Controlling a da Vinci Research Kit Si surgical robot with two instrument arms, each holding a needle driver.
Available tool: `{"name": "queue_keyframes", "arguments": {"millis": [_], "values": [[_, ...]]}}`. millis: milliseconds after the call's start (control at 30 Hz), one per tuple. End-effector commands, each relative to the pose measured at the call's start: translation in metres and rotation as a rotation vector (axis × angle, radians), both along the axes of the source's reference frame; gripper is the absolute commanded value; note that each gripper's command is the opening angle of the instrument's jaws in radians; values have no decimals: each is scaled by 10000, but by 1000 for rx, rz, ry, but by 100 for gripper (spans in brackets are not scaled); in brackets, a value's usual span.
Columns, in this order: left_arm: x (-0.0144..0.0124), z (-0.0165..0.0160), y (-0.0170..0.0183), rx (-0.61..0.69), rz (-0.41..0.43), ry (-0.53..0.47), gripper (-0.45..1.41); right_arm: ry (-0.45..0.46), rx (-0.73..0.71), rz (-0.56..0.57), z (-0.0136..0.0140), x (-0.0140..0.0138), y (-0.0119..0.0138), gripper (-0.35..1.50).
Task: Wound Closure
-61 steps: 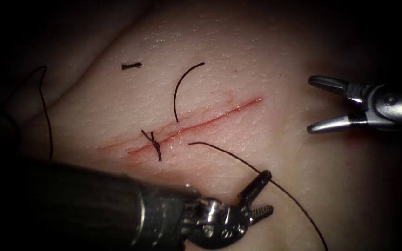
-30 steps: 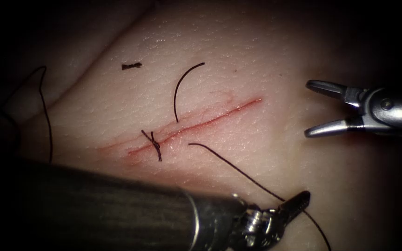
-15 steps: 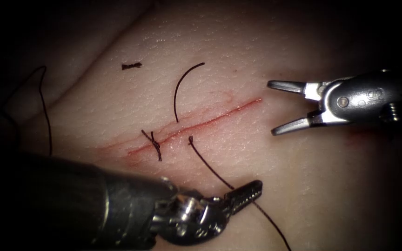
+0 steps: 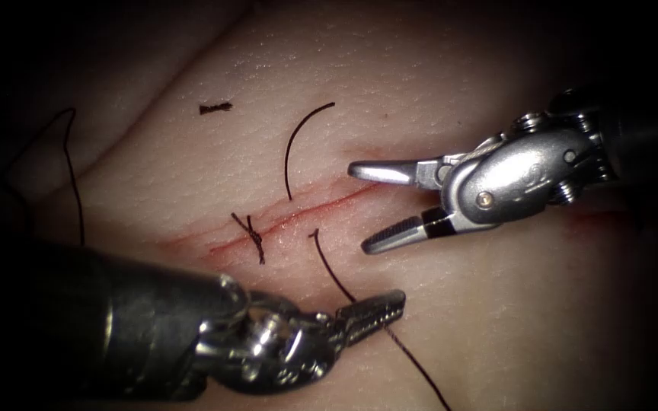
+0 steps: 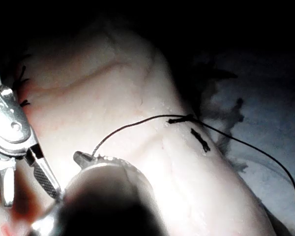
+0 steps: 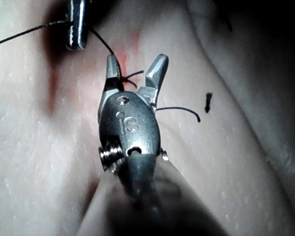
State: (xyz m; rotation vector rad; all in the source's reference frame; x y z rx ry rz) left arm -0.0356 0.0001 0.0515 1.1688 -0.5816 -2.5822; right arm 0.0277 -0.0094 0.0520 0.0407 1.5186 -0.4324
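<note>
The left tool [image 4: 378,308] comes in from the lower left, its jaws shut on the dark thread [image 4: 333,266]. That thread leaves the tissue [image 4: 420,68] just right of the cut [image 4: 306,213] and trails off to the lower right. The right tool [image 4: 359,207] hovers over the cut's right half, jaws wide open and holding nothing. A thin dark arc [image 4: 292,148] stands out of the tissue just above the cut; I cannot tell if it is the needle or a thread tail. In the right wrist view the open right tool [image 6: 135,69] points at the left tool [image 6: 76,24].
A tied stitch [image 4: 253,236] crosses the cut's left part. A short cut piece of thread [image 4: 215,108] lies on the tissue farther up. A long strand of thread [image 4: 76,183] hangs down the tissue's left edge. Red fluid lines the cut.
The right tool has moved left to the cut, jaws staying open. The left tool closed on the thread, then drew back left and up, so the strand from the tissue now stands steeper.
</note>
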Motion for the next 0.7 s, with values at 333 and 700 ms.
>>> {"name": "queue_keyframes", "arguments": {"millis": [333, 700], "values": [[6, 17, 2, 9, 30, 2, -45, 56, 60, -35, 8, 24, -21, 102], [5, 15, 0, 10, 31, 3, -45, 73, 51, -44, 16, 38, -28, 100]]}}
